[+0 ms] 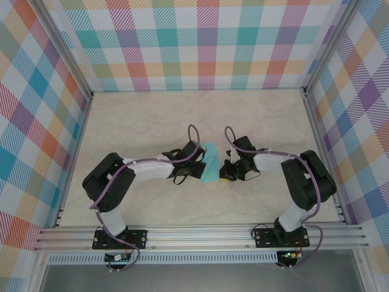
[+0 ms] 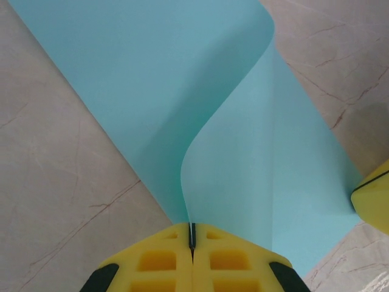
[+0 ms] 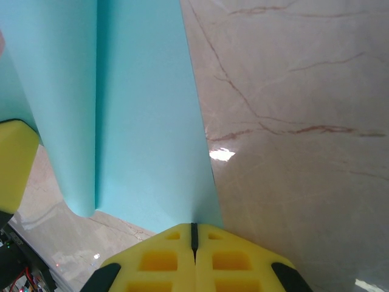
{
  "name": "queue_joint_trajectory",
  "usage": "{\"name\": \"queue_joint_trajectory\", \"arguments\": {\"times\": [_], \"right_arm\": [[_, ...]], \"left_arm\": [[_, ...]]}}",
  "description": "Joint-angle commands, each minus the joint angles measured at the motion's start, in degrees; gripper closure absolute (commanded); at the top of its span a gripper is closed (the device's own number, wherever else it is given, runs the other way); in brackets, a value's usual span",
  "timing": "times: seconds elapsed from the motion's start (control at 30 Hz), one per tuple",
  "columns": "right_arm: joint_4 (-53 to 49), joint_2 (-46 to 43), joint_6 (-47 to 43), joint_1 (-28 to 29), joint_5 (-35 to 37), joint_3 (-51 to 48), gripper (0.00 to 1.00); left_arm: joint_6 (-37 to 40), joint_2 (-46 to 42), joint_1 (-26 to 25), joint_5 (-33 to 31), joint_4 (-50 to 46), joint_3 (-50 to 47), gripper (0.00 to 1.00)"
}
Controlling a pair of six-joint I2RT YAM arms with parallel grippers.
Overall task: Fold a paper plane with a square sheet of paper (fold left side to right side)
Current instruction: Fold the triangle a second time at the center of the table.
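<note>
As the left arm and right arm reach inward with elbows bent, I see their wrists facing each other across the thin square turquoise paper sheet in the middle of the marbled desk. Left jaws pressed together, pinching one sheet edge; that flap curls up off the flat part. Right jaws pressed together too, tips at the opposite edge; can't tell if paper's caught. Sheet lies between the two.
</note>
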Motion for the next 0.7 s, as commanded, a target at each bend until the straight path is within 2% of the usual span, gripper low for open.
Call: {"name": "queue_joint_trajectory", "arguments": {"times": [0.0, 0.67], "right_arm": [[-2.68, 2.16, -1.64, 0.97, 3.06, -0.57, 0.98], [-3.04, 2.35, -1.73, 1.05, 3.11, -0.53, 0.98]], "left_arm": [[1.01, 1.38, 0.83, 0.60, 0.28, 1.65, 1.00], [1.17, 3.07, 1.11, -0.36, 0.58, 2.54, 1.00]]}}
